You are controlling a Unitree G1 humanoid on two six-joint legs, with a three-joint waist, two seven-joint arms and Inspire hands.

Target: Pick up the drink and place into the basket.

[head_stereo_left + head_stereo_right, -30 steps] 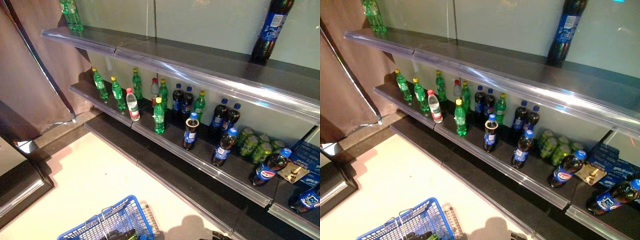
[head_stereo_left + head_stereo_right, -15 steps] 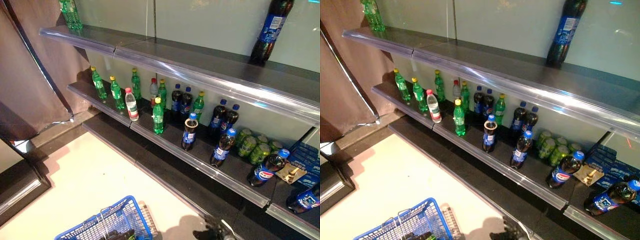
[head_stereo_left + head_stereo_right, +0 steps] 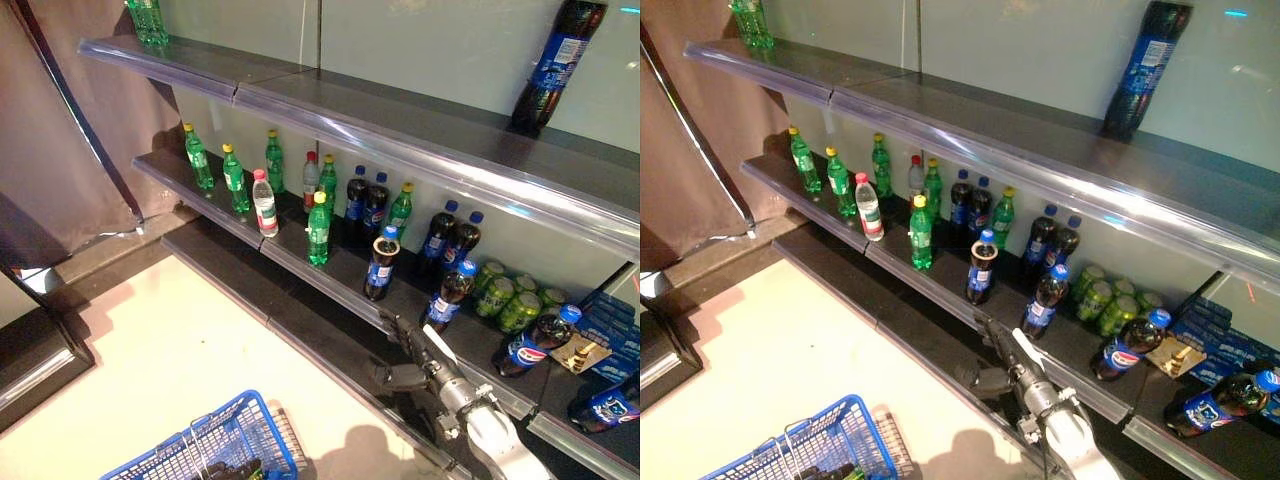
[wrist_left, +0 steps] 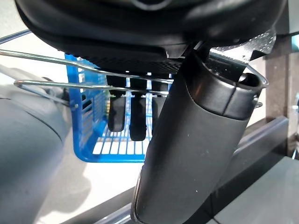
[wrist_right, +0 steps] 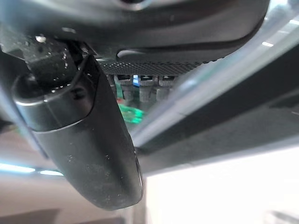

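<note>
Several drinks stand on the middle shelf (image 3: pixel 300 265): green bottles (image 3: pixel 318 228), a clear bottle (image 3: pixel 265 203) and dark cola bottles (image 3: pixel 380 265) with blue caps. My right hand (image 3: pixel 418 352) reaches up in front of the shelf edge, below and between two front cola bottles (image 3: pixel 447 295). It is open, its fingers straight, and it holds nothing. The blue wire basket (image 3: pixel 215 445) hangs low at the bottom left. In the left wrist view my left hand (image 4: pixel 135 112) has its fingers curled under the basket's metal handles (image 4: pixel 93 84).
The top shelf holds a large cola bottle (image 3: pixel 548 65) and green bottles (image 3: pixel 145 20). Green cans (image 3: pixel 505 295), lying cola bottles (image 3: pixel 535 340) and blue packs (image 3: pixel 610 335) fill the shelf's right end. A brown curtain (image 3: pixel 60 130) hangs at left.
My right hand has risen from the bottom edge up toward the shelf front, with its fingers stretched out. The camera has shifted slightly. The bottles and the basket stay where they were.
</note>
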